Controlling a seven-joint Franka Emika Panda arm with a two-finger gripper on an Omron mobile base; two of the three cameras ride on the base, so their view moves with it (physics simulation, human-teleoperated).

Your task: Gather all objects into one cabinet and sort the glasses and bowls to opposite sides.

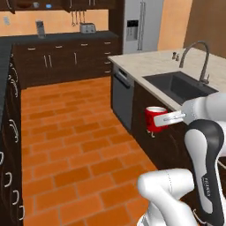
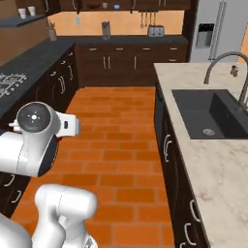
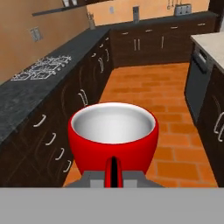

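Observation:
My gripper (image 1: 165, 118) is shut on the red cup (image 1: 154, 118), held upright in the air over the brick floor beside the island. In the hand view the red cup (image 3: 113, 133) sits just past the fingertips, its pale inside empty, with the gripper (image 3: 113, 169) pinching its handle. Far back, the dark wall cabinet (image 1: 66, 5) stands open; a reddish-brown bowl (image 1: 35, 4) and a small blue bowl (image 1: 48, 6) sit inside. That blue bowl (image 2: 116, 7) also shows at the top of the right base view.
The island counter (image 2: 213, 160) with a black sink (image 2: 208, 114) and faucet (image 1: 201, 57) is to my right. A dark counter with a stovetop (image 3: 41, 70) runs along the left. Two pale cups (image 2: 26, 11) stand on a wall shelf. A fridge (image 1: 141, 26) stands at the back.

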